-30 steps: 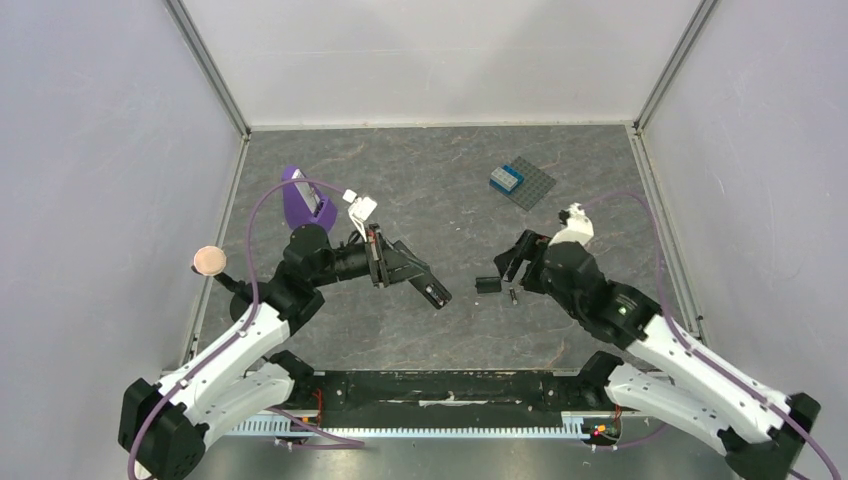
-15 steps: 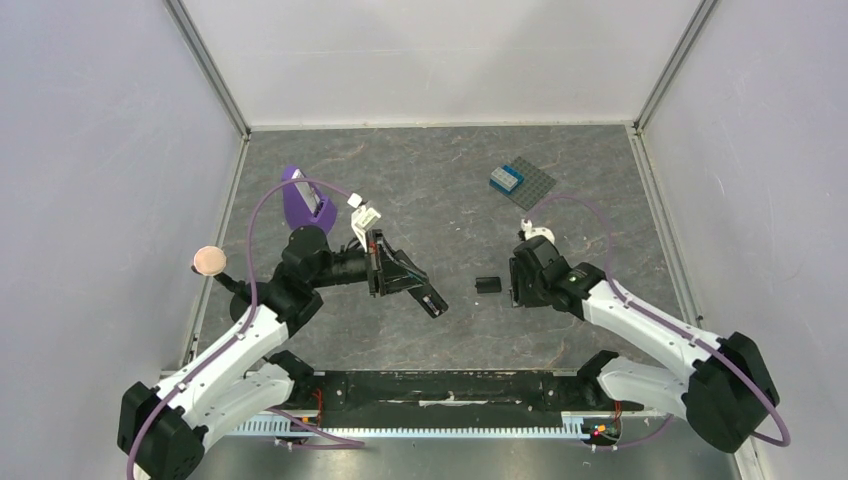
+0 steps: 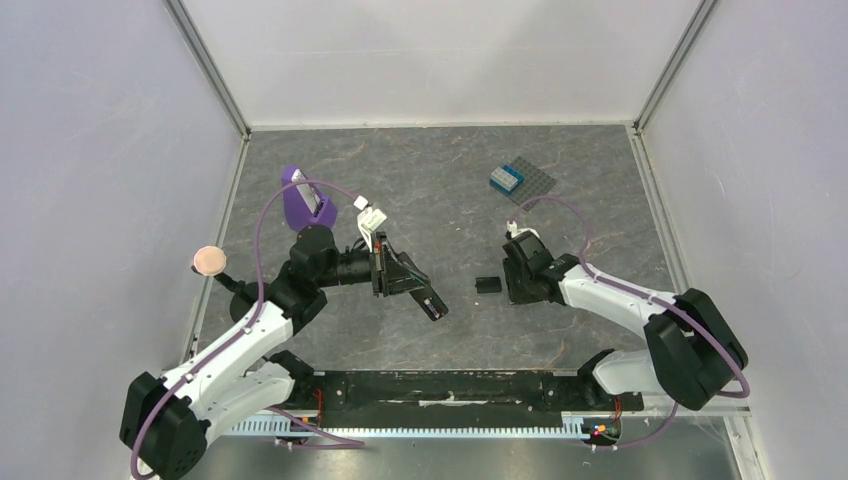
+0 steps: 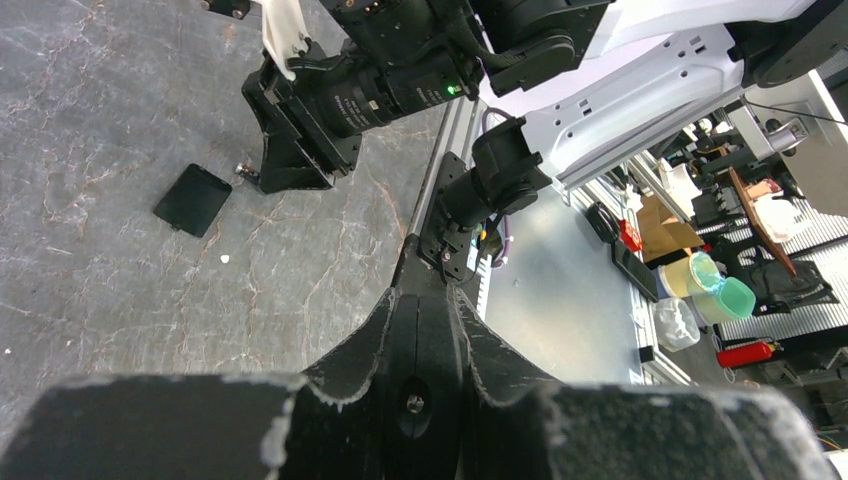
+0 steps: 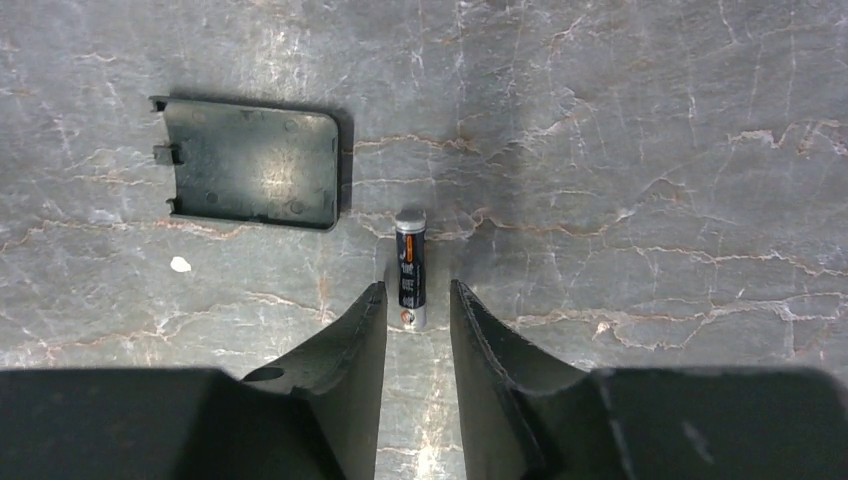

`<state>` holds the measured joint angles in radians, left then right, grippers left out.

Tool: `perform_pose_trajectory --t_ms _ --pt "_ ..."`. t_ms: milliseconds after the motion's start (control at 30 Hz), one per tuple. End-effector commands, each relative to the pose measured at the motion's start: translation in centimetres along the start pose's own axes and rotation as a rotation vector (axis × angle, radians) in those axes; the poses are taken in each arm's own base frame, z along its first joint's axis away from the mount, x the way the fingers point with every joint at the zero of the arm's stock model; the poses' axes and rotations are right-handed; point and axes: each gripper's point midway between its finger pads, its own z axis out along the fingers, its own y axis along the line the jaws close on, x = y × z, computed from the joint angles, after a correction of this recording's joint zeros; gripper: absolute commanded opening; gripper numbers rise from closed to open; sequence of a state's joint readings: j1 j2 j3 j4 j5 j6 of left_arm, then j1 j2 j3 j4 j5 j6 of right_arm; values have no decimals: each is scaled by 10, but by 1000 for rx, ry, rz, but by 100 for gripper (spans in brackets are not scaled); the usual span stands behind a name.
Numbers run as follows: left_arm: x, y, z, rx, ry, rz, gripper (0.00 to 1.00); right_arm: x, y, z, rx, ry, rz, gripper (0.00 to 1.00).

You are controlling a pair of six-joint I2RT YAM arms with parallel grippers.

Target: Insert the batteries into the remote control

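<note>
On the desk (image 3: 450, 200), right of centre: right claw (image 3: 512, 285) low and released, fingers (image 5: 370, 310) spread to either side of the near end of a battery (image 5: 411, 268), with a narrow gap on each side. Battery flat on the grey surface, silvery cap pointing away from the claw. Just beside it, a loose dark cover (image 5: 250, 163), also flat. Left of centre, above the desk: left claw (image 3: 400, 277) clenched on the remote (image 3: 430, 300), its free end jutting toward the near right.

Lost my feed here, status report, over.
Left end effector shut on remote. Right end effector open, straddling battery. Cover lies alongside, apart.
</note>
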<state>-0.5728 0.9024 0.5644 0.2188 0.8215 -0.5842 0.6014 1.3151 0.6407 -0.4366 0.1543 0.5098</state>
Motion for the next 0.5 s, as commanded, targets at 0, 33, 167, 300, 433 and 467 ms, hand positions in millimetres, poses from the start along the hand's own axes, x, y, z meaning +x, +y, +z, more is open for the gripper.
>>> perform_pose_trajectory --t_ms 0,33,167,300,433,467 --pt "-5 -8 -3 30 -21 57 2 -7 5 7 -26 -11 -7 30" --pt "-4 -7 -3 22 -20 55 2 -5 6 7 -35 -3 -12 28" --pt "-4 -2 -8 -29 -17 69 2 1 10 7 -65 18 -10 23" --pt "-6 -2 -11 -60 -17 91 2 3 15 8 -94 29 -12 11" --pt "-7 -1 -13 -76 -24 92 2 -9 27 -2 -169 -28 -26 2" --pt "-8 -1 -13 -82 -28 92 2 -13 35 -8 -216 -48 -36 1"
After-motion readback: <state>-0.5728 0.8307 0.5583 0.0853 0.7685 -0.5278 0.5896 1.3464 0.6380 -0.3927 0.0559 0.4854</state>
